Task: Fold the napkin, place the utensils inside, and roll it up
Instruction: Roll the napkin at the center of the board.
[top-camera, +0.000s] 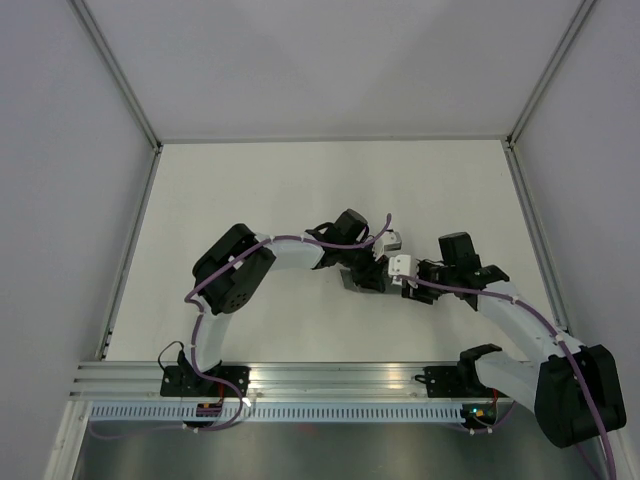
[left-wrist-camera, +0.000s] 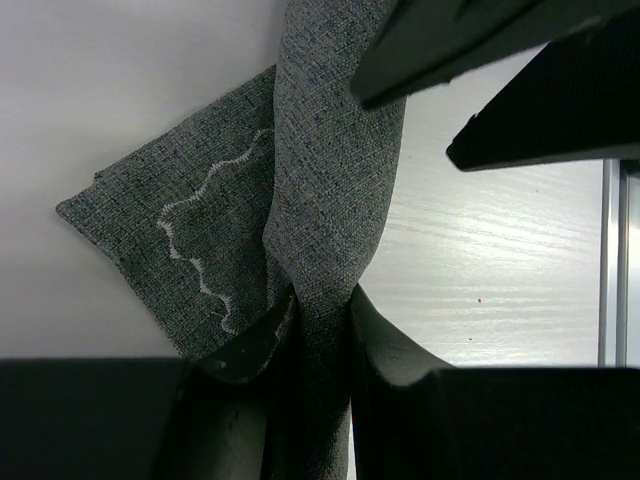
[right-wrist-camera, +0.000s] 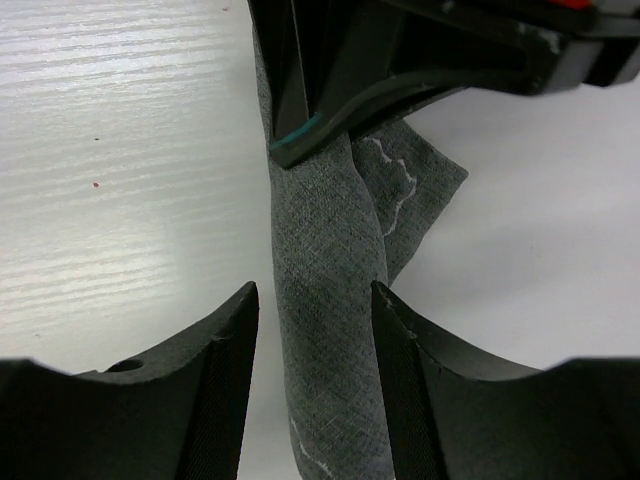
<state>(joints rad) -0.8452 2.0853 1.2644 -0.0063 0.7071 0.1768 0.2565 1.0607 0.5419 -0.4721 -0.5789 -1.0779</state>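
Gripping claw: the left gripper (left-wrist-camera: 320, 300) was pinched narrow on a dark grey woven fabric napkin (left-wrist-camera: 330, 180) that was rolled into a tube.
Other claw: the right gripper (right-wrist-camera: 312, 300) stood wide and straddled the tube, with a gap at its 9 o'clock side, so it was not squeezing.
Long axis: in both wrist views the tube ran from 6 to 12 o'clock, straight from one claw to the other.
Loose part: a triangular flap with pale zigzag stitching stuck out at 9 o'clock in the left wrist view.
Place: the roll lay mid-way across the white wood-grain table (top-camera: 300, 190), under both claws.
Fork: none was visible, and I cannot tell whether it lay inside the roll.
Judgement: the roll looked nearly finished, and tucking in the flap probably fell to the free right claw.
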